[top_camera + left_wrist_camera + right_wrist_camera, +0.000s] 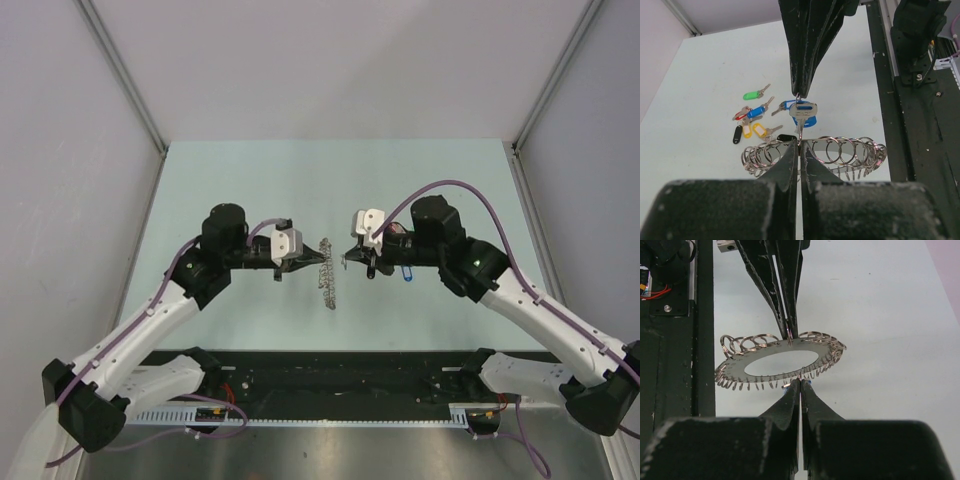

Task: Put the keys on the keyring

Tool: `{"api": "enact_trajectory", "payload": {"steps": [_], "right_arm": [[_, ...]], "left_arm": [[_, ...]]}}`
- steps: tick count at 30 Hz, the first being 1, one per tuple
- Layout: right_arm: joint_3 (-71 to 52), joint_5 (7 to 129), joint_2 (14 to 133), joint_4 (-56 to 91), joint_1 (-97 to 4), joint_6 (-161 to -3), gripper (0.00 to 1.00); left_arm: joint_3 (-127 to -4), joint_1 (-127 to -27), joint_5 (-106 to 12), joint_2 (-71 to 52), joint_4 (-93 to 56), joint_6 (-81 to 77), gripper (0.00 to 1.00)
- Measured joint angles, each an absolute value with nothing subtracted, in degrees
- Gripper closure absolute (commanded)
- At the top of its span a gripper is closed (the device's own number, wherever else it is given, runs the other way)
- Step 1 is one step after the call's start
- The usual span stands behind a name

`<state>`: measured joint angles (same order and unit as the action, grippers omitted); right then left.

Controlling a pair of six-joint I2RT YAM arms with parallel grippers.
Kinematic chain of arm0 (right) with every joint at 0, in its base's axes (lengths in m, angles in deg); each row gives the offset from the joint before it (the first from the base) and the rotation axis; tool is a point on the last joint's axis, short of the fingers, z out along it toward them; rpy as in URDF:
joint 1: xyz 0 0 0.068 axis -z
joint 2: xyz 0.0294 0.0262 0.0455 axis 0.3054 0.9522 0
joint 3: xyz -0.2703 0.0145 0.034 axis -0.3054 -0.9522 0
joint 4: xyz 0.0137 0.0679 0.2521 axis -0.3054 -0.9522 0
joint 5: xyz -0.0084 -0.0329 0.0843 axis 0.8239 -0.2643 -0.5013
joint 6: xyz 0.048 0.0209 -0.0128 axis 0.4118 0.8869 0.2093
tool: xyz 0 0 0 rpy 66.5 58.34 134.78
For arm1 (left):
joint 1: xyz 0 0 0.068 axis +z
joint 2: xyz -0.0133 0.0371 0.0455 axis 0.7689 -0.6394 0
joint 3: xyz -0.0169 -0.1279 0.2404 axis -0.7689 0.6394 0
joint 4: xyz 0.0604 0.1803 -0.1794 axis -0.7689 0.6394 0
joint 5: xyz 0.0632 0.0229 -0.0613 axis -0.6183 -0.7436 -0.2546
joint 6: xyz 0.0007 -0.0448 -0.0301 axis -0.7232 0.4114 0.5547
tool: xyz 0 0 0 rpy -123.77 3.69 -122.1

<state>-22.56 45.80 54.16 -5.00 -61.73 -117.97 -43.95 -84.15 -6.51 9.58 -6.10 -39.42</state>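
Observation:
The keyring [735,371], a flat grey ring edged with small wire loops, hangs above the table between both arms and looks edge-on from above [326,281]. My left gripper [800,145] is shut on its rim. My right gripper [800,382] is shut on a silver key with a blue tag [803,113], held just short of the ring. Other keys lie on the table behind: green [752,94], blue [756,111], red [741,114], black [737,134] and yellow [760,129]. From above one blue key [407,271] shows beside the right arm.
A black rail [340,375] with cables runs along the near edge of the pale green table [250,180]. Grey walls close in the left, right and far sides.

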Motion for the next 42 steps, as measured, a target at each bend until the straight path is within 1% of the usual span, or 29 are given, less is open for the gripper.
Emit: {"api": "enact_trajectory", "payload": {"steps": [20,42], "right_arm": [[-21.7,47.4,56.0,-7.0,-64.7,-120.4,1.00],[-21.0,47.6,57.2,-8.1,-66.6,-121.5,1.00]], "left_arm": [[-44.0,-86.3,-8.2,8.2,-1.9,-43.0,1.00],[-44.0,-86.9,-8.4,8.2,-1.8,-43.4,1.00]]}}
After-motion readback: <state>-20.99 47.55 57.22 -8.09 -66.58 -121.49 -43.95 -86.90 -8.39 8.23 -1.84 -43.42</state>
